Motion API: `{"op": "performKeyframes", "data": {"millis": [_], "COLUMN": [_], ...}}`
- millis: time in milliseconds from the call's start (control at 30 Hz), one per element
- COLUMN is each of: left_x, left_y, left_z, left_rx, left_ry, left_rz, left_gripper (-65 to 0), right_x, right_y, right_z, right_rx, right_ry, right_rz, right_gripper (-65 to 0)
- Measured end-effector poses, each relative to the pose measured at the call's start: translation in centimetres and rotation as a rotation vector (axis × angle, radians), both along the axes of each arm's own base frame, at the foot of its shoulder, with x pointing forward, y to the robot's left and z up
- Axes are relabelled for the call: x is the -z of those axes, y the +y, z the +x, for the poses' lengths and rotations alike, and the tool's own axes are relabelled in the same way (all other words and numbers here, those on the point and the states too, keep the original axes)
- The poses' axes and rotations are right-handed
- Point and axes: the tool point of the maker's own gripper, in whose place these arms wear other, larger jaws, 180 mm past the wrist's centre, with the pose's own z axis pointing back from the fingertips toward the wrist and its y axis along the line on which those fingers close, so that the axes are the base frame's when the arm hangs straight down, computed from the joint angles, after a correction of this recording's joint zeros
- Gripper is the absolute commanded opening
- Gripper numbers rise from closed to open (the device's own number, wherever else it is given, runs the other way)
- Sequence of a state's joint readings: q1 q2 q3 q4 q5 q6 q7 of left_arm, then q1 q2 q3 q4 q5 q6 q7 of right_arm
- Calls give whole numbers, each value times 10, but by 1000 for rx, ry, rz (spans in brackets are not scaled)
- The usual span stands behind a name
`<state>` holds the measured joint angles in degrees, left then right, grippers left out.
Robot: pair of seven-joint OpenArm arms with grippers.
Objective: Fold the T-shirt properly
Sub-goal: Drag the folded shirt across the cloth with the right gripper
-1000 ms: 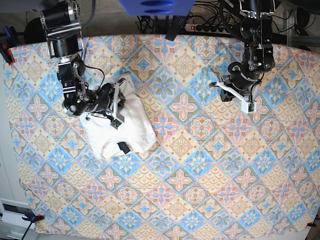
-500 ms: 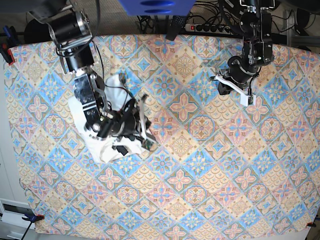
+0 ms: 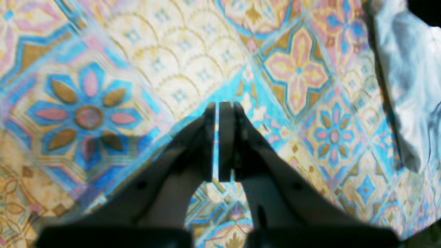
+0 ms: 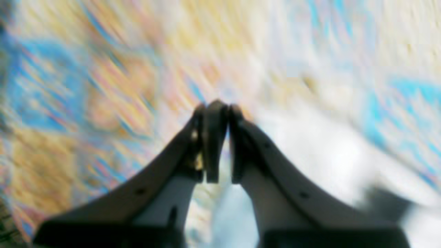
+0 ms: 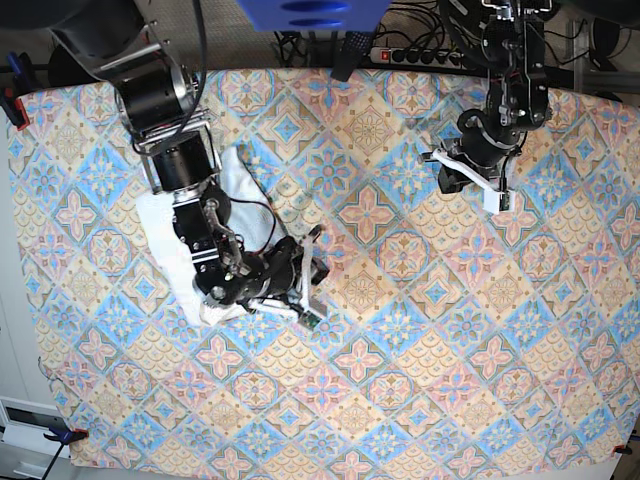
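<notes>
The white T-shirt (image 5: 158,240) lies bunched at the left of the table, mostly under my right arm. My right gripper (image 5: 316,270) hovers at the shirt's right edge. In the blurred right wrist view the right gripper (image 4: 217,106) is shut, with white T-shirt (image 4: 327,155) fabric below and to its right; I see nothing held. My left gripper (image 5: 450,178) hangs over bare tablecloth at the back right. It is shut (image 3: 217,105) with nothing in it. The T-shirt (image 3: 406,86) shows at the right edge of the left wrist view.
A patterned tablecloth (image 5: 420,330) covers the whole table. A power strip (image 5: 420,55) and cables lie beyond the back edge. A blue object (image 5: 310,12) overhangs the top of the base view.
My right arm has swung from the shirt's upper left across it to its lower right edge, and now covers more of it. My left arm has drawn back slightly.
</notes>
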<state>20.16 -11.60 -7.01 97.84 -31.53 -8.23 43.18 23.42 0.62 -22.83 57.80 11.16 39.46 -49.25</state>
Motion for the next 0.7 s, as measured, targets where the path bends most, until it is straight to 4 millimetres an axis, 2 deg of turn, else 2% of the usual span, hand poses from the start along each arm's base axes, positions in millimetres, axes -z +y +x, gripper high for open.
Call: {"op": "performKeyframes", "data": {"millis": [100,133,267,467,567,700], "left_x": [1,1,1,2,2,2], "left_y": [0,0,-1,-1,-1,-1], "left_z": [-2,-2,-2,-3,-3,-3], "left_rx": [3,2,1,2,3,5], "left_ry": [4,5,4,8,9,10], "left_rz": [-1,1,-1,-2,-1,-2], "left_gripper": [-640,-640,-640,-640,-640,-641], "right_x": [32,38,37,44,46,46], "right_y": [-5,-9,-17,-14,-26,-49], "right_z": [-29,-32,-16,-22,-19,-7], "right_rx": [-2,8,65,86,86,149], "right_ry": [99,110,84,97,85,60], "right_rz": [-11,-10,20,84,58,22], "right_gripper": [-601,-601,-601,-601,-601,-601]}}
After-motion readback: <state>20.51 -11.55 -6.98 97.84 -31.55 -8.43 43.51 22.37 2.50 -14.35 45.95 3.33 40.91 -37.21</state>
